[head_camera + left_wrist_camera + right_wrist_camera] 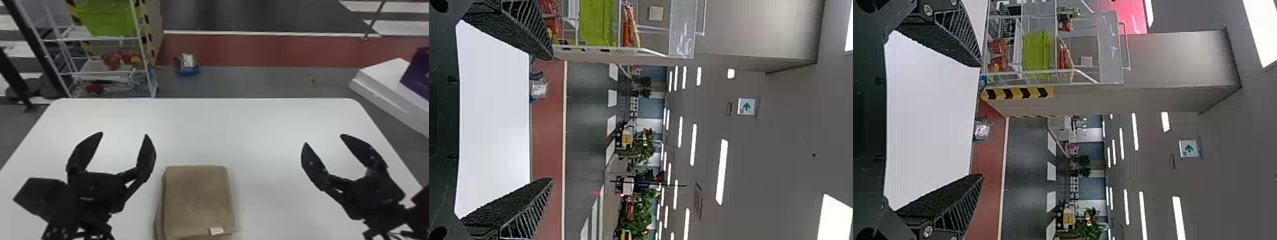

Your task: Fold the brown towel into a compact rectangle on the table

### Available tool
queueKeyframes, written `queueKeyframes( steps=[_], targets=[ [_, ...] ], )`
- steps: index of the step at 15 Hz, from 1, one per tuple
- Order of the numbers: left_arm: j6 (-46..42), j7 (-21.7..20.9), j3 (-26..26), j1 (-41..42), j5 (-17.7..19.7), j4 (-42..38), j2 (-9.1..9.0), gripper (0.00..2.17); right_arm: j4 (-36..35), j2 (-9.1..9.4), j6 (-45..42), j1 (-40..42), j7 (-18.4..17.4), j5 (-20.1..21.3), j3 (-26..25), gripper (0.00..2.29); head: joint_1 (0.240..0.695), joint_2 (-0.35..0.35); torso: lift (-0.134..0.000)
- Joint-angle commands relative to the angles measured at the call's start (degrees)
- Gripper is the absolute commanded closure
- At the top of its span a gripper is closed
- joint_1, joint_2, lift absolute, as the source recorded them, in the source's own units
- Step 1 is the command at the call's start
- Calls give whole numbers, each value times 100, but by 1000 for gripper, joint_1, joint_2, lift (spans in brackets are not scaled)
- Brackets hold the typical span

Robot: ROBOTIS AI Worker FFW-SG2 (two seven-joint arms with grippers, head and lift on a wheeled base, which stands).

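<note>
1. Towel (196, 198), brown, one: a layered rectangle, flat on the white table (239, 127), between the grippers, closer to the left one; its near end is perhaps folded under, hard to judge from where I stand.
2. Label (216, 230), pale, small: on the towel, towards that near end.
3. Left gripper (124, 133): jaws wide apart, nothing between them.
4. Right gripper (324, 138): likewise wide and empty, well apart from the towel.

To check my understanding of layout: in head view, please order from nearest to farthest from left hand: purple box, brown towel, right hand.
1. Brown towel, just to its right
2. Right hand, past the towel
3. Purple box, at far right
</note>
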Motion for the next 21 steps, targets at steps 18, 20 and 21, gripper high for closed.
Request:
queueKeyframes(
  steps=[18, 20, 21],
  targets=[
    [434, -33, -18, -174, 132, 24, -24, 16, -10, 5, 28, -12, 69, 0, -19, 107, 695, -15, -123],
    [434, -33, -27, -192, 132, 50, -24, 16, -10, 5, 10, -12, 69, 18, -19, 107, 695, -16, -123],
    [434, -33, -27, -183, 132, 50, -24, 16, -10, 5, 10, -12, 69, 18, -19, 107, 695, -17, -123]
  ],
)
